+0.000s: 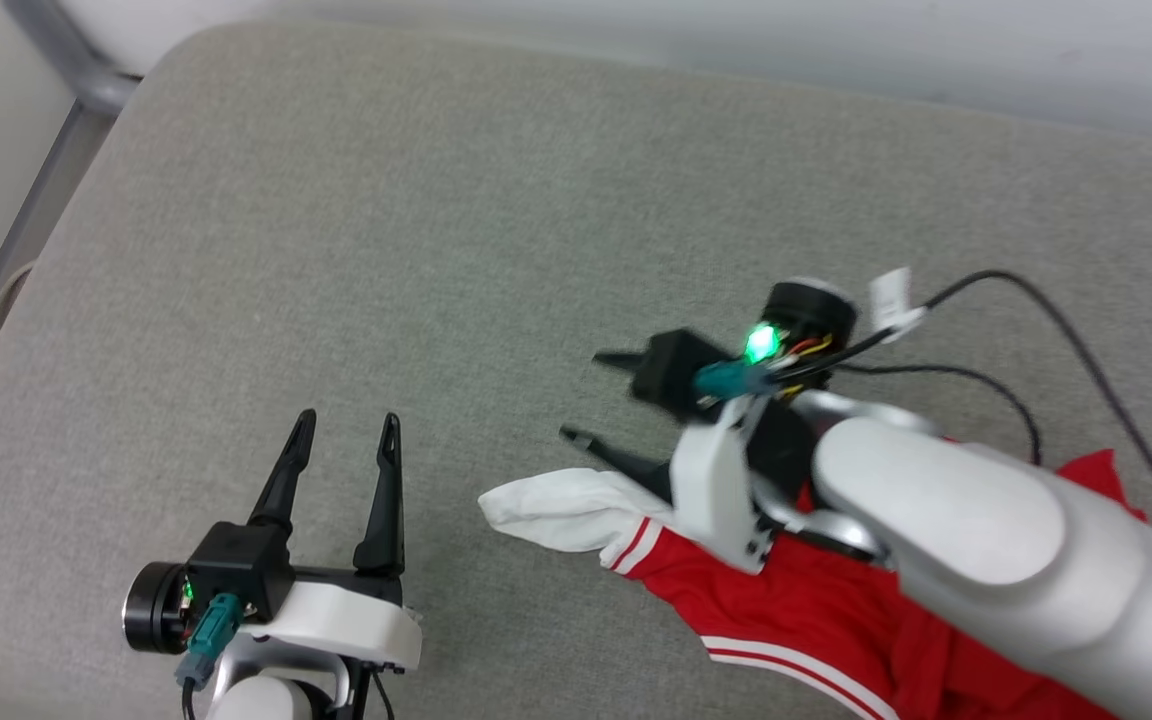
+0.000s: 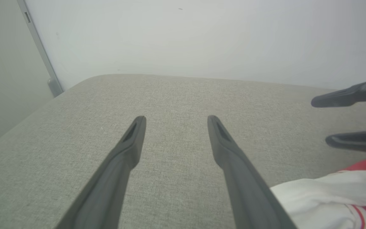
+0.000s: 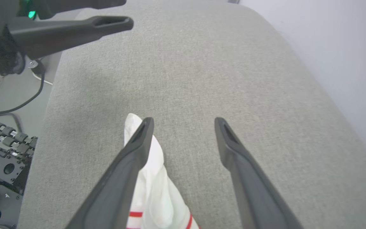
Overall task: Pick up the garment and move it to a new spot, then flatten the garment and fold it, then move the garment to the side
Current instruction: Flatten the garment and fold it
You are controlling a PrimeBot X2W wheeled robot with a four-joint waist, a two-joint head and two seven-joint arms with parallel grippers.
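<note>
The garment, red with a white sleeve and red-white striped trim, lies crumpled on the grey cushion at the lower right, partly hidden under my right arm. My right gripper hovers open just above the sleeve, its fingers pointing left and holding nothing. In the right wrist view the sleeve lies under the left finger of that gripper. My left gripper stands open and empty at the lower left, apart from the cloth. The left wrist view has this gripper over bare cushion, with the garment at the lower right.
A white wall borders the cushion's far edge, and a grey metal post stands at its far left corner. Beyond the cushion's edge, the floor holds cables and a dark machine base. Black cables trail from my right wrist.
</note>
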